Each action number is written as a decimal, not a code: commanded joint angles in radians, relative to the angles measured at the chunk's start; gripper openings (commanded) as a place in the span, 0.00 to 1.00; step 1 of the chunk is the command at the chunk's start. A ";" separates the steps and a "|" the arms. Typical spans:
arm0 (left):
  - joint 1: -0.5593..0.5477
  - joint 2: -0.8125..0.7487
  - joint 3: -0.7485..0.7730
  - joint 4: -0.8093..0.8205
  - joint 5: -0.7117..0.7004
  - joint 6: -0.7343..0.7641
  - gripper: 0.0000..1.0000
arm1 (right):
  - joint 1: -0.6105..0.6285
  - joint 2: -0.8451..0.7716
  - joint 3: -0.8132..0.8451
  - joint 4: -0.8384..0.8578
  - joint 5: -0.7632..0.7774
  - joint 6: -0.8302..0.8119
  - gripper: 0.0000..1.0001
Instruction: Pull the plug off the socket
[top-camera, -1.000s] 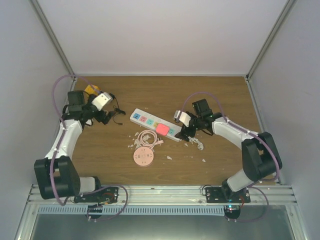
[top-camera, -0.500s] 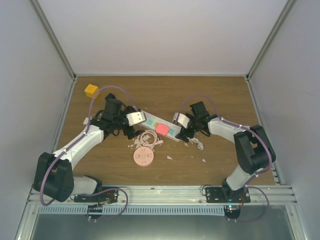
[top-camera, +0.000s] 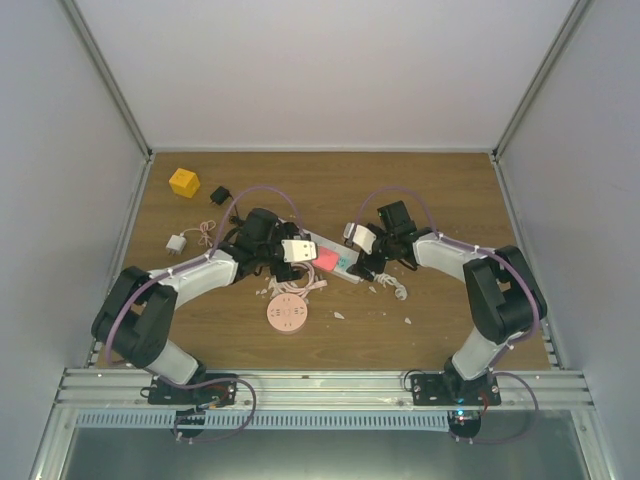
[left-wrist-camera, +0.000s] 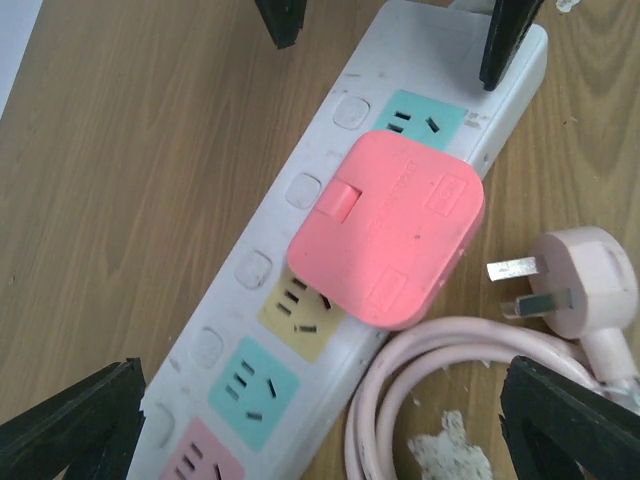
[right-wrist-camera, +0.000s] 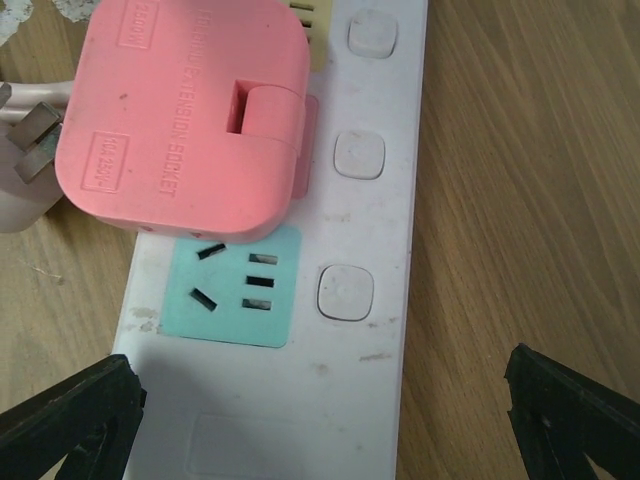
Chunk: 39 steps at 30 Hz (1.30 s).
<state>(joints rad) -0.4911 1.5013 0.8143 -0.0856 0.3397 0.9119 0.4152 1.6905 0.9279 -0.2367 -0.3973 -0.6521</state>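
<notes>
The task's thing is a rounded-square pink plastic plug block (left-wrist-camera: 385, 240), smooth and matte, with a small raised tab set into a notch on one edge and two embossed label rectangles at its corners. It sits pressed onto the long white plastic power strip (left-wrist-camera: 425, 50), between a teal socket panel and a pale yellow one, near the middle of the wood-grain table (top-camera: 450, 200).

The strip is scuffed and carries a row of rounded square push-buttons along one side.

The left hand (left-wrist-camera: 320, 420) has its dark fingers spread wide, straddling the strip short of the block and holding nothing. The right hand (right-wrist-camera: 320, 420) is likewise spread apart at the strip's other end, empty.

Just beside the strip lies a glossy pale-pink round three-pin plug (left-wrist-camera: 575, 290) on a coiled pink rubbery cable (left-wrist-camera: 400, 380), with white crumbs around it.
</notes>
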 joint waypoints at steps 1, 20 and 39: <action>-0.030 0.055 0.031 0.156 -0.029 0.062 0.96 | 0.007 0.007 -0.001 -0.084 -0.022 -0.033 1.00; -0.082 0.126 -0.030 0.306 -0.049 0.166 0.90 | 0.026 0.030 0.007 -0.056 0.028 -0.002 1.00; -0.106 0.203 -0.044 0.462 -0.107 0.158 0.75 | 0.047 0.105 0.013 -0.061 0.028 -0.021 0.73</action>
<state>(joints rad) -0.5869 1.7020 0.7757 0.2474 0.2550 1.1233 0.4488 1.7660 0.9318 -0.2947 -0.3756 -0.6533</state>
